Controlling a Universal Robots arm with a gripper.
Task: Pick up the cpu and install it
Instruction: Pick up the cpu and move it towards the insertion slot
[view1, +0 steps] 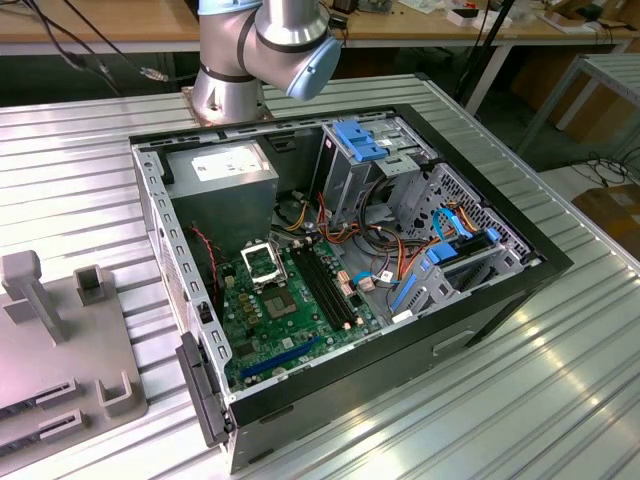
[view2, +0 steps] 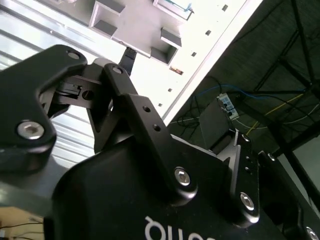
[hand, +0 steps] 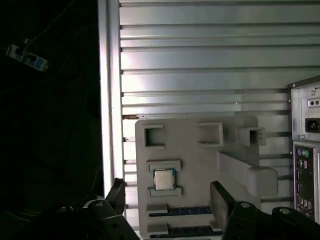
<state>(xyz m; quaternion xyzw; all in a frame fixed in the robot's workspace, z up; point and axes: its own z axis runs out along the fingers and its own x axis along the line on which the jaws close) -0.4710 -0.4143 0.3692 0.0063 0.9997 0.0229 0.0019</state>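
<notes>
Over the grey fixture tray (hand: 182, 150), hangs with the gripper (hand: 167, 186) spread wide, holding nothing. Frames the cpu (hand: 163, 179) roughly midway between the two dark fingers (hand: 220, 197) in the first wrist view, touching neither; lies flat in a bracketed recess of that tray. Sits well apart from the silver-framed socket (view1: 262, 262) on the green motherboard (view1: 290, 320) inside the open computer case (view1: 500, 290).

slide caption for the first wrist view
Open end effector above the cpu, which rests in a grey holder on the ribbed metal table
</notes>
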